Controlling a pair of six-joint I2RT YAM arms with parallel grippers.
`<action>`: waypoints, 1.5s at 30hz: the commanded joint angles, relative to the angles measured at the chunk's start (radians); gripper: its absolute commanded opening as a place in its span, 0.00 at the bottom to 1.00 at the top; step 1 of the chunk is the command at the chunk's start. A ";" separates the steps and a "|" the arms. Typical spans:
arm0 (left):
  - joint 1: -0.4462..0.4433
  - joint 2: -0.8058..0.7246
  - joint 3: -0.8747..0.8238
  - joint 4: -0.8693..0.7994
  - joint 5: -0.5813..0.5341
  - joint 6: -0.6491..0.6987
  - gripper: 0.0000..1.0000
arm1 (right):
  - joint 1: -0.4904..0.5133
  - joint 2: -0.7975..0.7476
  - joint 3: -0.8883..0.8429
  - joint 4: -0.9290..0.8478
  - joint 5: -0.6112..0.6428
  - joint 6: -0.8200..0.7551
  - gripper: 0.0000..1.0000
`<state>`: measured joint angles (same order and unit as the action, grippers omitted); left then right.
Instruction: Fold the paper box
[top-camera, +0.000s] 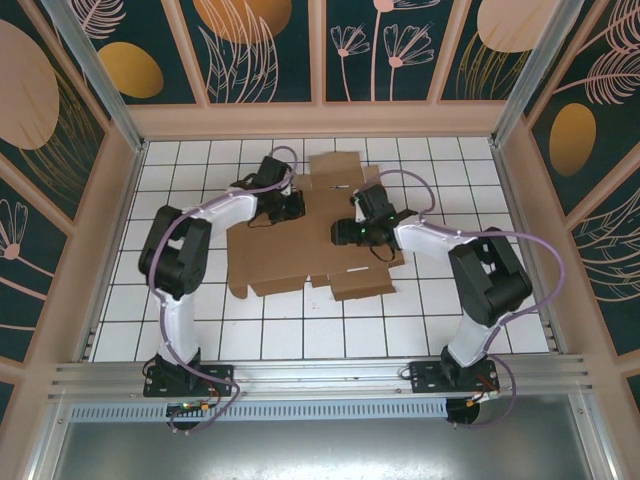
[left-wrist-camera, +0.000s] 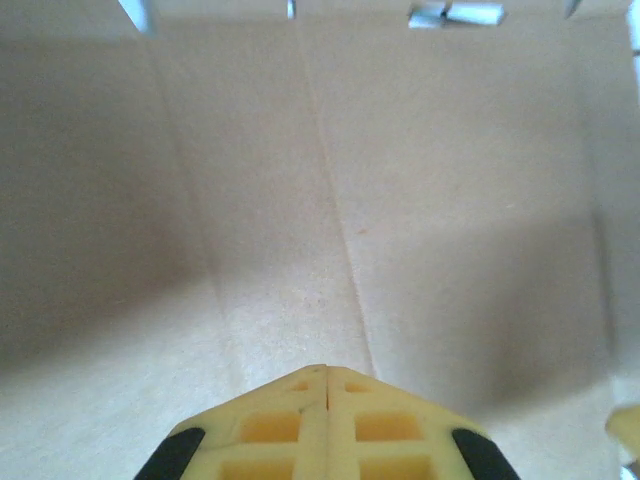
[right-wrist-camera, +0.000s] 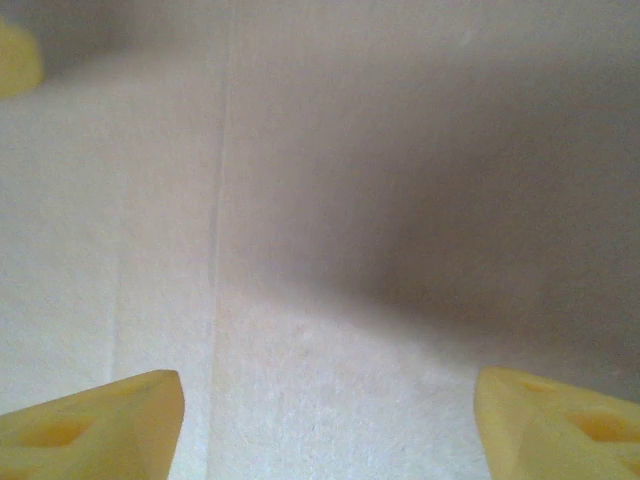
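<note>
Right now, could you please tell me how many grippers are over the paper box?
2. The left gripper, shut, is over the left part of the paper box; the right gripper, open, is over its right-centre. None appears hidden.

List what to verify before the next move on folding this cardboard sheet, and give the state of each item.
1. The paper box lies unfolded on the table: ok.
2. The left gripper is shut and holds nothing: ok.
3. The right gripper is open with nothing between its fingers: ok.
4. Both grippers are above the sheet, apart from each other: ok.
5. Fingertips touching the cardboard: cannot tell.
</note>
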<state>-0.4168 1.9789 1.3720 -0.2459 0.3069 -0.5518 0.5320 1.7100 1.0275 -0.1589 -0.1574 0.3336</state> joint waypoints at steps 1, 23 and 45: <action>0.039 -0.054 -0.078 0.071 0.019 -0.037 0.01 | -0.055 -0.028 0.026 0.039 -0.006 -0.046 0.81; 0.101 0.030 -0.232 0.121 0.026 -0.080 0.00 | -0.360 0.128 -0.012 0.046 -0.293 -0.082 0.82; 0.103 0.037 -0.251 0.140 0.044 -0.082 0.00 | -0.358 0.096 -0.125 0.198 -0.492 -0.016 0.40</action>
<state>-0.3202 1.9850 1.1515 -0.0769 0.3698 -0.6338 0.1661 1.8290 0.9173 0.0124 -0.6472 0.3107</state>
